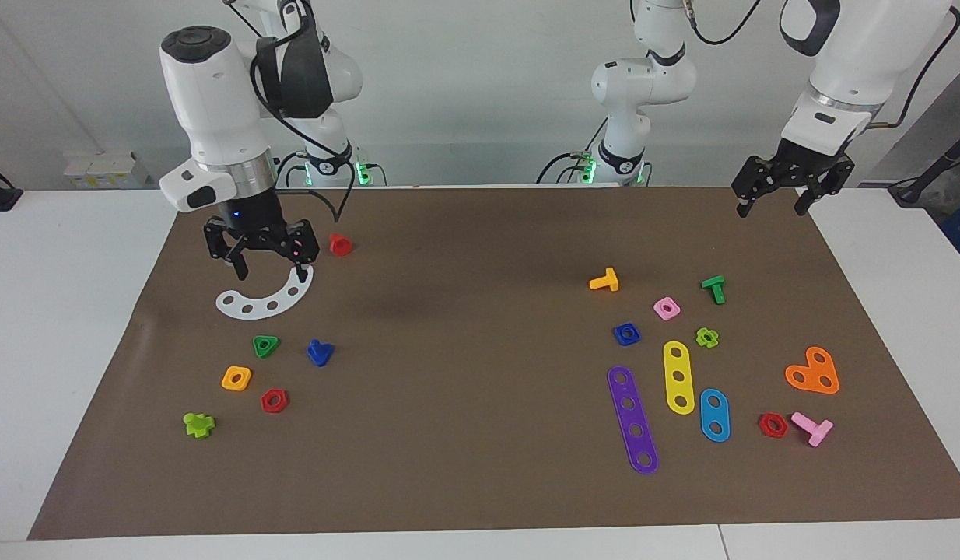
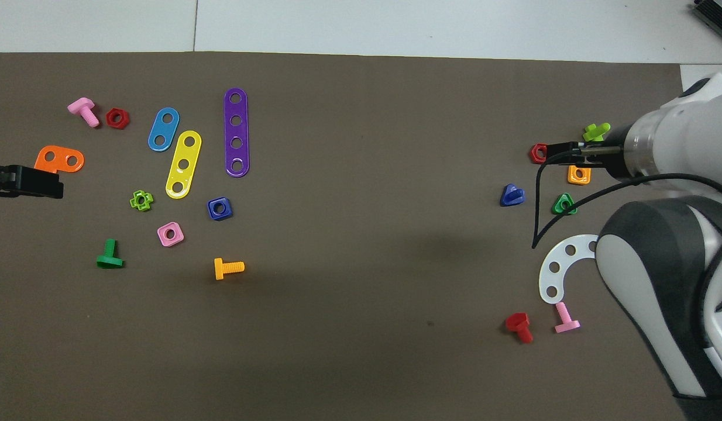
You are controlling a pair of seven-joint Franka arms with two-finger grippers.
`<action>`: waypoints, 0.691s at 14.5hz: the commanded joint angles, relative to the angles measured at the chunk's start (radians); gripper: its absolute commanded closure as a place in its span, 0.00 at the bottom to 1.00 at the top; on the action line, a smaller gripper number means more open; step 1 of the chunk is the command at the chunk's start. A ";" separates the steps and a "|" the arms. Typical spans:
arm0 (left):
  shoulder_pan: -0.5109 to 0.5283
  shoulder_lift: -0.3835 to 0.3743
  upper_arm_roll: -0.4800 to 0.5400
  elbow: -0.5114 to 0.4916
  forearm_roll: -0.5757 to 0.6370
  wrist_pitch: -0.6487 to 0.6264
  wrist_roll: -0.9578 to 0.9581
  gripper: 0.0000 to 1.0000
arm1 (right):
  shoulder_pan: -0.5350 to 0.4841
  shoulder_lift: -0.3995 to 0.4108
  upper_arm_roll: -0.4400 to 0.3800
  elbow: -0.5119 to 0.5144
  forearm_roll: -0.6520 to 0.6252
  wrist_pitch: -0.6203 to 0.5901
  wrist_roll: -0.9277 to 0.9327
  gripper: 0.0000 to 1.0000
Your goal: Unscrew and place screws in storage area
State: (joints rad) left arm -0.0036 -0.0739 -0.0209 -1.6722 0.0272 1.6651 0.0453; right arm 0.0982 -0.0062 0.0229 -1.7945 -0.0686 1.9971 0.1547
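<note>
The dark-blue bolt [image 1: 319,352] [image 2: 511,195] lies loose on the brown mat, beside the green triangular nut [image 1: 265,345] [image 2: 564,204]. That nut, the orange square nut [image 1: 236,378] [image 2: 578,174] and the red hexagonal nut [image 1: 275,400] [image 2: 539,153] edge the storage area [image 1: 256,373]. My right gripper [image 1: 270,271] is open and empty. It hangs high over the storage area. The white curved strip [image 1: 264,303] [image 2: 557,263] is nearer to the robots than the storage area. My left gripper [image 1: 772,206] is open and waits in the air over the mat's edge at the left arm's end.
A red bolt [image 1: 340,245] [image 2: 519,326] and a pink bolt [image 2: 566,318] lie near the white strip. A lime cross piece [image 1: 198,424] lies beside the storage area. Coloured strips [image 1: 632,418], nuts and T-bolts [image 1: 604,281] lie at the left arm's end.
</note>
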 commanded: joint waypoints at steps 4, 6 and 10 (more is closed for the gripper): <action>0.001 -0.043 0.002 -0.057 0.014 0.010 0.014 0.00 | -0.006 -0.021 0.006 0.122 0.004 -0.217 -0.104 0.00; 0.001 -0.047 0.004 -0.060 0.014 0.002 0.019 0.00 | -0.006 -0.021 0.006 0.156 0.006 -0.260 -0.145 0.00; -0.012 -0.049 0.002 -0.060 0.014 -0.005 0.019 0.00 | -0.022 -0.017 0.002 0.199 0.085 -0.327 -0.196 0.00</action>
State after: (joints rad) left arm -0.0045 -0.0906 -0.0233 -1.6995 0.0273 1.6646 0.0530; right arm 0.0958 -0.0352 0.0217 -1.6312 -0.0222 1.7103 -0.0038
